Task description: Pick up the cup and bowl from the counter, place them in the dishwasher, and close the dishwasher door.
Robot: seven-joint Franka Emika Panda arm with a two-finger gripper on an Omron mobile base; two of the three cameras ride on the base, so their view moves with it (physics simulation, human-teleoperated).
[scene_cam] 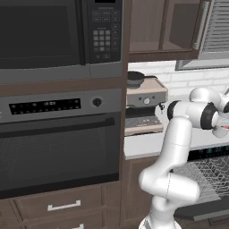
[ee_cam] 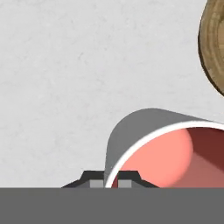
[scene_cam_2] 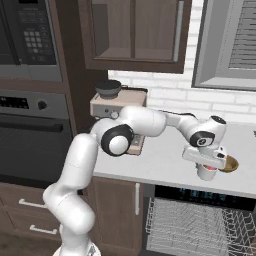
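The cup [ee_cam: 166,148] is being gripped at its rim by the gripper [ee_cam: 111,183]: in the hand view one dark fingertip is seen outside the pale wall and the other just inside the red interior, with the jaws drawn tight on the thin wall between them. In the right base view the cup [scene_cam_2: 206,172] is being held below the gripper [scene_cam_2: 205,162] on the counter [scene_cam_2: 160,160], near its front edge (whether its base is touching the slab cannot be told). The bowl [scene_cam_2: 230,164] is sitting just beside the cup on its right, and its wood-grained rim [ee_cam: 213,48] is being shown at the upper right edge of the hand view, apart from the cup. Below the counter, the dishwasher [scene_cam_2: 200,220] is standing open, with its grey wire rack exposed. In the left base view the dishwasher door [scene_cam: 210,209] is being shown lowered beneath the rack. An espresso machine [scene_cam_2: 117,117] is standing at the counter's left end, behind the arm.
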